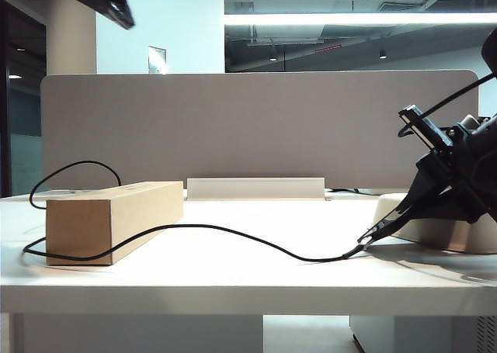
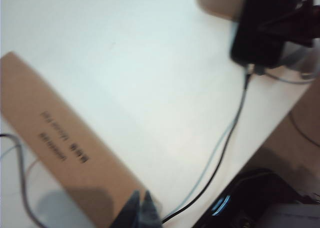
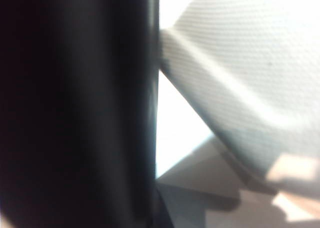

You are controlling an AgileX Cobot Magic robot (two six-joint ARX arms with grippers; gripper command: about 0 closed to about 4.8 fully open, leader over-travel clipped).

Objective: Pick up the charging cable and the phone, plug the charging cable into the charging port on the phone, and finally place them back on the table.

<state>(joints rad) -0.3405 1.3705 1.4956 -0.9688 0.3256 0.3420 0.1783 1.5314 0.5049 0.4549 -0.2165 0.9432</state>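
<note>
Phone (image 2: 260, 30) clamped in right gripper (image 1: 388, 227) low at table's (image 1: 233, 287) right; cable (image 1: 233, 233) plugged in, trailing left past box (image 1: 109, 217); left gripper (image 2: 141, 208) closed, empty

Charging cable (image 1: 233, 231): thin black cord, running from behind the left end of the white table (image 1: 233, 279), sagging along the top and rising slightly to its plug end near the right side. Phone (image 2: 260, 30): glossy black slab, being gripped in the right gripper (image 1: 435, 147), raised above the table, tilting; cable tip meeting its lower short edge in the left wrist view, exact seating in the charging port not discernible.
</note>
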